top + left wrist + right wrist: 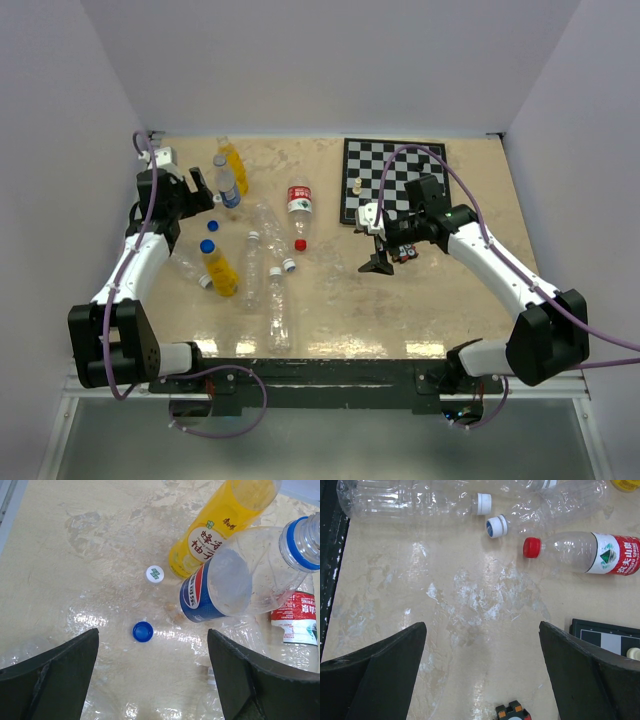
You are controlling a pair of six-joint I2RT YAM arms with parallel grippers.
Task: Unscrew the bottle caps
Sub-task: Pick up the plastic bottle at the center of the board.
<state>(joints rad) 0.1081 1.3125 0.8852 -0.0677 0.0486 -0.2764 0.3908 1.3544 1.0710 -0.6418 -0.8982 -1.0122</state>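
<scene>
My left gripper (pixel 203 192) (pixel 152 680) is open and empty above the table at the back left. A loose blue cap (pixel 143 631) (pixel 213 225) and a loose white cap (pixel 155 573) lie just ahead of its jaws. Beyond them stand an orange-yellow bottle (pixel 220 527) (pixel 232 160) and the clear bottle with a blue-and-white label (pixel 235 580) (pixel 228 184); its neck end is cut off by the frame edge. A second orange-yellow bottle (pixel 220 270) carries a blue cap (pixel 207 246). My right gripper (pixel 383 252) (pixel 482 680) is open and empty over bare table.
Several long clear bottles (pixel 277 310) (pixel 410 500) with white caps (pixel 482 503) lie in the middle. A red-labelled bottle (pixel 300 203) (pixel 600 552) has a red cap (pixel 531 547). A chessboard (pixel 395 185) with white pieces (pixel 356 185) lies back right. A small black-and-orange block (pixel 512 712) sits under my right gripper.
</scene>
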